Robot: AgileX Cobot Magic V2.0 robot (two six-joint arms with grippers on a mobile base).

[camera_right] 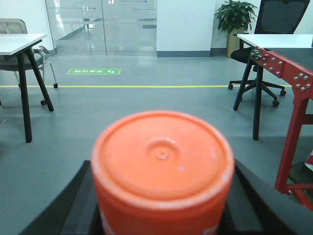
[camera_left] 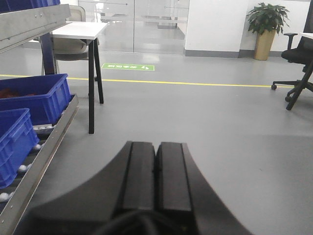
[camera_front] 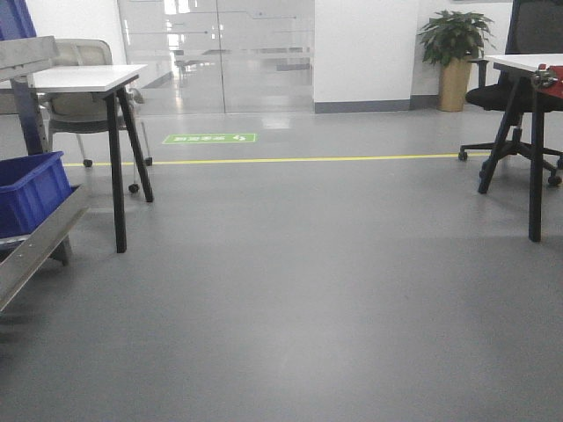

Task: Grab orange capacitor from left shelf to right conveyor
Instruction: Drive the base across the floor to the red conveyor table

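The orange capacitor [camera_right: 162, 161] fills the lower middle of the right wrist view, flat top toward the camera. My right gripper [camera_right: 164, 171] is shut on it, with a black finger on each side. The conveyor's red metal frame [camera_right: 288, 73] with silver bolts stands to the right of it; part of its dark belt is in view. My left gripper [camera_left: 156, 147] is shut and empty, above the bare floor. The steel left shelf [camera_left: 34, 22] with blue bins [camera_left: 34, 98] is to its left. The shelf also shows at the left edge of the front view [camera_front: 35, 246]. No gripper shows in the front view.
White tables with black legs stand at the left [camera_front: 88, 79] and right [camera_front: 528, 61]. An office chair [camera_right: 274, 19] and a potted plant [camera_front: 455, 53] are at the back right. A yellow line [camera_front: 290, 160] crosses the grey floor.
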